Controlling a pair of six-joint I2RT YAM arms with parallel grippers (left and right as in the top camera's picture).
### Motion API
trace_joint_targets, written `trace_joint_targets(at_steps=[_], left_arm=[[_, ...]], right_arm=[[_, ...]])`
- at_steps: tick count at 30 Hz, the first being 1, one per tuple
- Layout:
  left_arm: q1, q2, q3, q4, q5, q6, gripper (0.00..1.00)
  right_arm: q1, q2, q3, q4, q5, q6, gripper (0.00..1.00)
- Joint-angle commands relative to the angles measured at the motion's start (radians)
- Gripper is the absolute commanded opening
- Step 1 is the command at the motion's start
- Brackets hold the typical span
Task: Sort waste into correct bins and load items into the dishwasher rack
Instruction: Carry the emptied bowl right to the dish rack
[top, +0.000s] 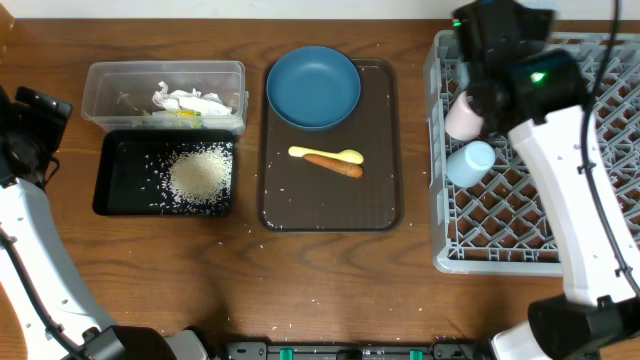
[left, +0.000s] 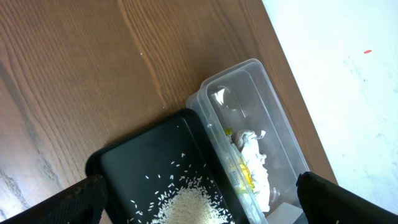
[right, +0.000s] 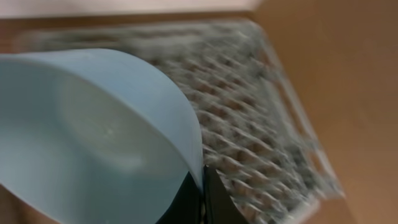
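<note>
My right gripper (right: 203, 186) is shut on the rim of a pale blue bowl (right: 93, 137), held over the grey dishwasher rack (right: 249, 112); overhead, the arm (top: 495, 40) hides the bowl. A pink cup (top: 463, 115) and a pale blue cup (top: 470, 162) lie in the rack (top: 520, 220). The dark blue plate (top: 313, 87), yellow spoon (top: 325, 154) and orange-brown food piece (top: 335, 165) are on the brown tray. Rice (top: 200, 172) lies in the black tray (top: 120, 180). Paper scraps (top: 190, 102) are in the clear tub (top: 110, 90). My left gripper (left: 199, 205) is open and empty to the left of the black tray (left: 137, 162).
The dark brown serving tray (top: 380, 200) sits mid-table between the bins and the rack. A few rice grains are scattered on it and on the wood nearby. The clear tub (left: 273, 124) stands at the table's back edge. My left arm (top: 30, 130) is at the far left.
</note>
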Motion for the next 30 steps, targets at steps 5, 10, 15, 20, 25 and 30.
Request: trace_joint_targets(at_steps=[5,10,15,20,25,30], left_arm=[[0.004,-0.003,0.020,0.000,-0.005,-0.002,1.00],[0.004,-0.003,0.020,0.000,-0.005,-0.002,1.00],[0.004,-0.003,0.020,0.000,-0.005,-0.002,1.00],[0.004,-0.003,0.020,0.000,-0.005,-0.002,1.00],[0.004,-0.003,0.020,0.000,-0.005,-0.002,1.00],[0.004,-0.003,0.020,0.000,-0.005,-0.002,1.00]], right_arm=[[-0.170,0.114,-0.005,-0.048,0.177,0.107,0.01],[-0.246,0.217,-0.005,-0.069,0.182,-0.011,0.01],[-0.258,0.312,-0.005,-0.138,0.296,-0.014,0.01],[-0.257,0.381,-0.005,-0.138,0.361,-0.014,0.01],[-0.244,0.419,-0.005,-0.136,0.360,-0.013,0.01],[-0.216,0.424,-0.005,-0.094,0.357,0.009,0.01]])
